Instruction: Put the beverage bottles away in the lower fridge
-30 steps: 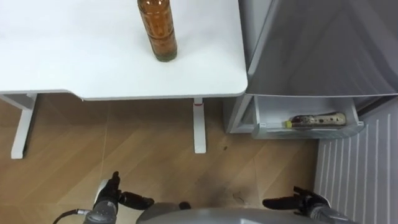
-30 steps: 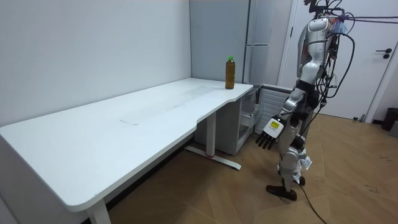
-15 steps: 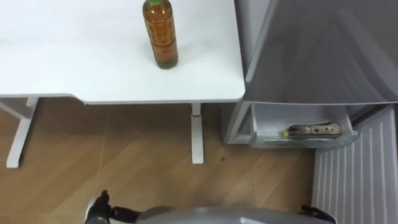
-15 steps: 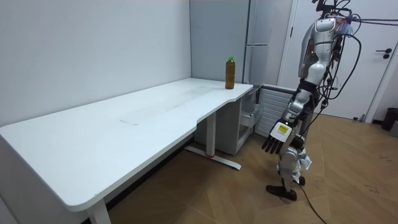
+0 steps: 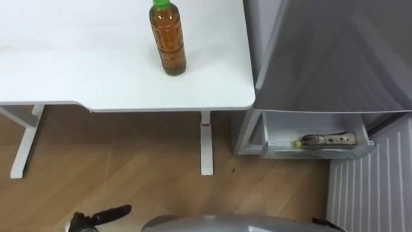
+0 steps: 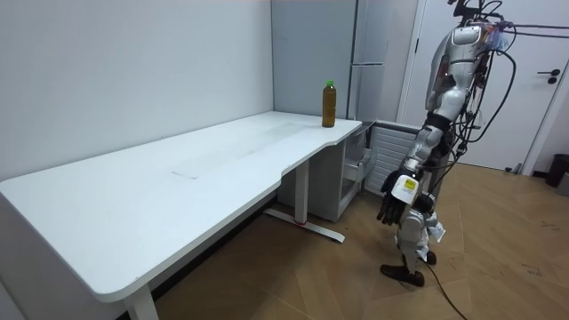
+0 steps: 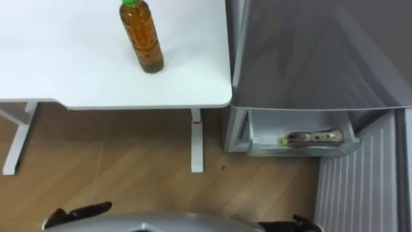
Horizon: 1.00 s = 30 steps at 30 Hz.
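A white counter (image 5: 64,71) and a grey fridge (image 5: 335,51) are ahead of both hands. The open lower drawer (image 5: 277,125), beyond the right hand (image 7: 302,224), holds a lying bottle (image 5: 325,140). An upright bottle (image 5: 168,38) stands on the counter, far beyond the left hand (image 5: 96,216), whose fingers are loosely straight and empty. The right hand is open and empty.
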### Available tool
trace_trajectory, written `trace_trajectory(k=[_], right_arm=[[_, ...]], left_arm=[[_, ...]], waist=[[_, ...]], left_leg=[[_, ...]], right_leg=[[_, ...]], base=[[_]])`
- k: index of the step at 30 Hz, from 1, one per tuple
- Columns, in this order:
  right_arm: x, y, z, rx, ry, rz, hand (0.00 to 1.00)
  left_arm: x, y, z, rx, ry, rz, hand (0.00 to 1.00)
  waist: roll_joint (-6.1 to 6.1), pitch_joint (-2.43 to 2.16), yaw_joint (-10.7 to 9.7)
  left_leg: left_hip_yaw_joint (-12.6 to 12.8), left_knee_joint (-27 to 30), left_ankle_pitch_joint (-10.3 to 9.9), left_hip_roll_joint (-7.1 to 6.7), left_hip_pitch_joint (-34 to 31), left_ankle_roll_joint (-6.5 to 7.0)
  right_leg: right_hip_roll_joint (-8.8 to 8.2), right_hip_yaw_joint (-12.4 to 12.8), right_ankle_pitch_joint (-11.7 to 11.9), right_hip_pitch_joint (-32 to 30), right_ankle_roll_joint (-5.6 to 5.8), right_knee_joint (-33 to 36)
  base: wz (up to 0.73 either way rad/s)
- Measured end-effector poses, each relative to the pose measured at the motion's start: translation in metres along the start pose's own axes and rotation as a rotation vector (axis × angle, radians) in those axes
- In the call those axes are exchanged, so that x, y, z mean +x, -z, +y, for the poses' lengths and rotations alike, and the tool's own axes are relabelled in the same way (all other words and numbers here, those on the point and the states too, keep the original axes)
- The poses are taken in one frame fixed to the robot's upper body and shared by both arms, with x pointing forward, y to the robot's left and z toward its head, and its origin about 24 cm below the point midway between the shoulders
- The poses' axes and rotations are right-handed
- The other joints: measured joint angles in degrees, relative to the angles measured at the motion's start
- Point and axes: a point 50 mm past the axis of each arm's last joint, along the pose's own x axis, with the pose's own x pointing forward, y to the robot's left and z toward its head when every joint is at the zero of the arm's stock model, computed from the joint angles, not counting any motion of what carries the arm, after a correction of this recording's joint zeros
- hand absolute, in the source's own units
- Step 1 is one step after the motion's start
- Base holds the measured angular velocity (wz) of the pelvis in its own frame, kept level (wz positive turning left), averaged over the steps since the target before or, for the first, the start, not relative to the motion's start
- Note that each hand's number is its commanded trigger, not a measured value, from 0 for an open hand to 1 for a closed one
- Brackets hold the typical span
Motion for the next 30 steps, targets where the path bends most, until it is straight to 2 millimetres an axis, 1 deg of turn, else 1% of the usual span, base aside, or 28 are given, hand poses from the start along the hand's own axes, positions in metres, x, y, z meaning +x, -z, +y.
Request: trace_trajectory(k=[2,3,5,11,14,15,17,22,27,29,30], right_arm=[[0.0,-0.003,0.0,-0.01,0.007,-0.015,0.0],[0.0,-0.004,0.001,-0.012,0.006,-0.021,0.0],[0.0,-0.006,0.0,-0.022,0.008,-0.036,0.0],[0.0,-0.004,0.0,-0.023,0.009,-0.04,0.0],[0.0,-0.004,0.002,-0.021,0.001,-0.047,0.0],[0.0,-0.004,0.002,-0.022,-0.001,-0.05,0.0],[-0.001,-0.005,0.003,-0.019,-0.008,-0.059,0.0],[-0.001,-0.007,0.005,-0.019,-0.016,-0.078,0.0],[-0.001,-0.007,0.005,-0.021,-0.027,-0.083,0.0],[-0.001,-0.007,0.006,-0.022,-0.036,-0.085,0.0],[-0.001,-0.009,0.006,-0.021,-0.042,-0.087,0.0]], left_arm=[[-0.001,-0.02,-0.002,-0.09,-0.042,-0.074,0.0],[-0.002,-0.024,-0.001,-0.105,-0.056,-0.094,0.0],[-0.005,-0.041,0.001,-0.157,-0.12,-0.176,0.0],[-0.015,-0.071,0.003,-0.227,-0.232,-0.33,0.0],[-0.026,-0.094,-0.001,-0.231,-0.261,-0.464,0.0],[-0.029,-0.099,-0.002,-0.236,-0.262,-0.488,0.0],[-0.041,-0.116,-0.007,-0.26,-0.257,-0.588,0.0],[-0.055,-0.134,-0.012,-0.217,-0.247,-0.734,0.0],[-0.075,-0.151,-0.025,-0.192,-0.164,-0.865,0.0],[-0.08,-0.156,-0.029,-0.192,-0.135,-0.899,0.0],[-0.082,-0.158,-0.03,-0.189,-0.12,-0.911,0.0]], waist=[[0.06,-0.03,0.2],[0.08,-0.06,0.2],[0.26,-0.24,0.1],[0.34,-0.3,0.1],[0.45,-0.37,0.0],[0.49,-0.39,0.0],[0.57,-0.46,0.0],[0.74,-0.48,-0.5],[0.64,-0.42,-0.6],[0.67,-0.37,-0.9],[0.66,-0.33,-1.4]], left_leg=[[-0.1,0.2,0.0,-0.05,-0.1,0.0],[-0.1,0.2,0.0,-0.06,-0.1,0.0],[-0.1,0.2,0.0,-0.06,0.1,0.0],[-0.8,0.5,-0.1,-0.14,-0.2,-0.03],[-1.2,0.8,-0.2,-0.12,-0.5,-0.09],[-1.2,0.8,-0.2,-0.14,-0.6,-0.1],[-1.3,0.8,-0.2,-0.15,-0.5,-0.1],[-1.3,0.7,-0.2,-0.16,-0.5,-0.11],[-1.4,0.7,-0.2,-0.2,-0.5,-0.11],[-1.4,0.7,-0.2,-0.2,-0.5,-0.11],[-1.5,0.7,-0.2,-0.2,-0.5,-0.11]], right_leg=[[-0.02,0.0,-0.2,0.0,0.01,0.0],[-0.02,0.1,-0.2,0.0,0.02,0.0],[-0.03,0.1,-0.2,0.2,0.01,0.1],[-0.02,-0.7,-0.2,0.2,0.02,0.0],[0.03,-0.9,-0.3,0.2,-0.04,0.0],[0.02,-0.9,-0.3,0.2,-0.06,0.0],[0.03,-0.9,-0.3,0.3,-0.06,0.0],[0.06,-1.0,-0.3,0.3,-0.05,0.0],[0.04,-1.1,-0.3,0.4,-0.06,0.0],[0.04,-1.1,-0.3,0.4,-0.06,0.0],[0.05,-1.1,-0.3,0.5,-0.06,0.0]], base=[[0.0],[0.0],[0.0],[0.06],[0.05],[0.0],[0.0],[0.0],[0.0],[0.0],[0.0]])
